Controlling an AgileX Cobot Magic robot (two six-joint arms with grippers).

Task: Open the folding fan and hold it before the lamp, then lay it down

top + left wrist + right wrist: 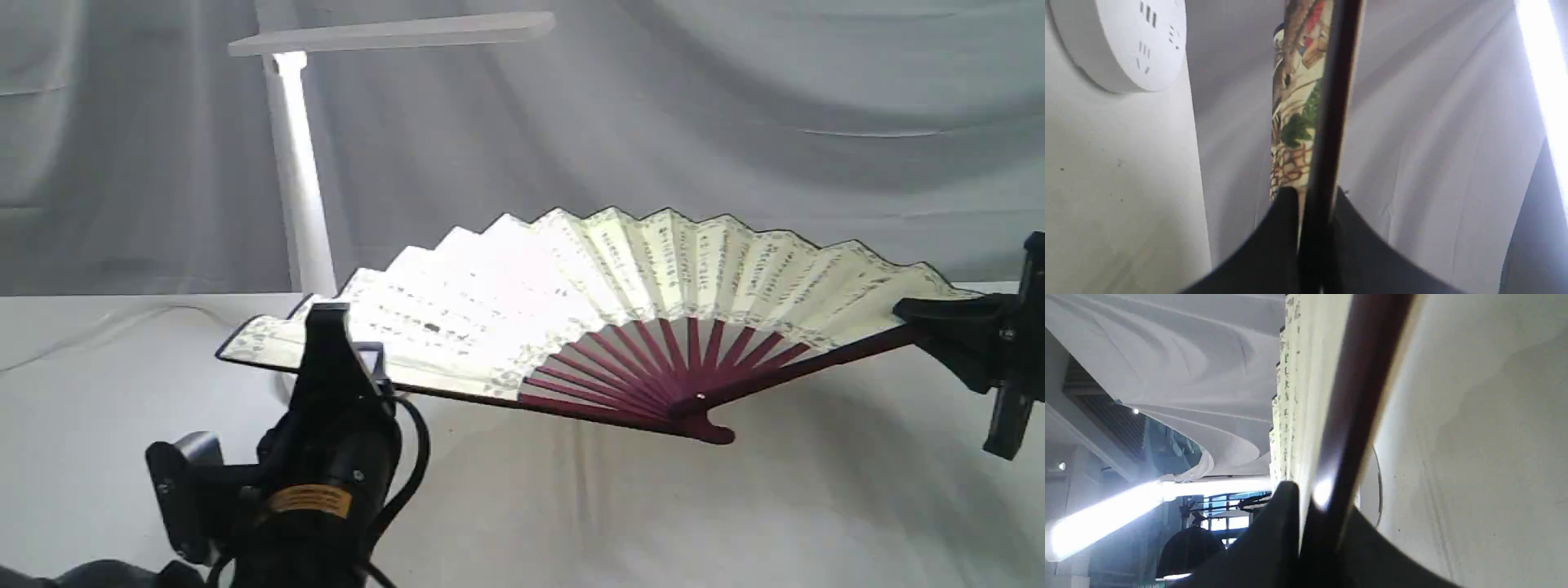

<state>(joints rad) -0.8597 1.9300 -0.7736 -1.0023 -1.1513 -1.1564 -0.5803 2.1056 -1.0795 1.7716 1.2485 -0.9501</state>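
Observation:
The folding fan (620,278) is spread wide and hangs above the table, calligraphy side up, with its maroon ribs meeting at the pivot (694,412). My left gripper (328,320) is shut on its left guard; the left wrist view shows that dark guard (1331,102) between the black fingers (1286,228), beside a painted leaf face (1294,106). My right gripper (922,314) is shut on the right guard (1359,396). Behind the fan's left half stands the lamp (298,180), lit, its head (392,34) above and its round base (1126,41) on the cloth.
A white cloth covers the table (571,514). Grey drapery (735,106) hangs behind it. A thin cable (106,327) runs across the table's left side toward the lamp.

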